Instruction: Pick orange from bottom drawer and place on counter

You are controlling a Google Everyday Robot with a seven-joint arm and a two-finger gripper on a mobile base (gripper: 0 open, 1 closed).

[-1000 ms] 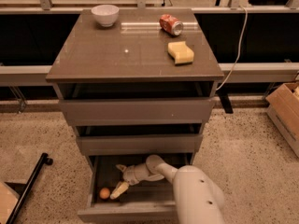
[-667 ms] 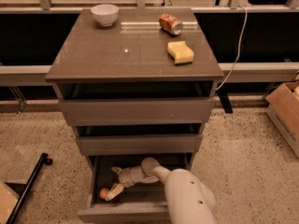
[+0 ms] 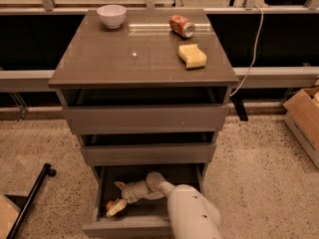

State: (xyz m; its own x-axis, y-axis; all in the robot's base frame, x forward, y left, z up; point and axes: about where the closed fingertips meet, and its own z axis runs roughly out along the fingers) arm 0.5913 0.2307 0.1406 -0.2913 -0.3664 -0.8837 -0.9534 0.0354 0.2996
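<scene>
Over the last sec the gripper (image 3: 117, 197) has been pushed further left & down inside the bottom drawer (image 3: 124, 229). The orange (image 3: 108, 203) is now reached; it's seen by the drawer's left wall, toward the front, against the lower finger. Fingers are spread w/ nothing pinched yet, so closing on it is judged the next step. On the counter (image 3: 134, 63) a bowl (image 3: 111, 15), can (image 3: 182, 26) & sponge (image 3: 192, 56) are kept to the back/right; the front-left is bare. Lift-out may be hampered by the middle drawer (image 3: 149, 153), pulled partly out overhead.

No lettering is legible, even on the dented red soda can (image 3: 182, 25); the gripper (image 3: 118, 198) sits in the bottom drawer (image 3: 124, 229).
</scene>
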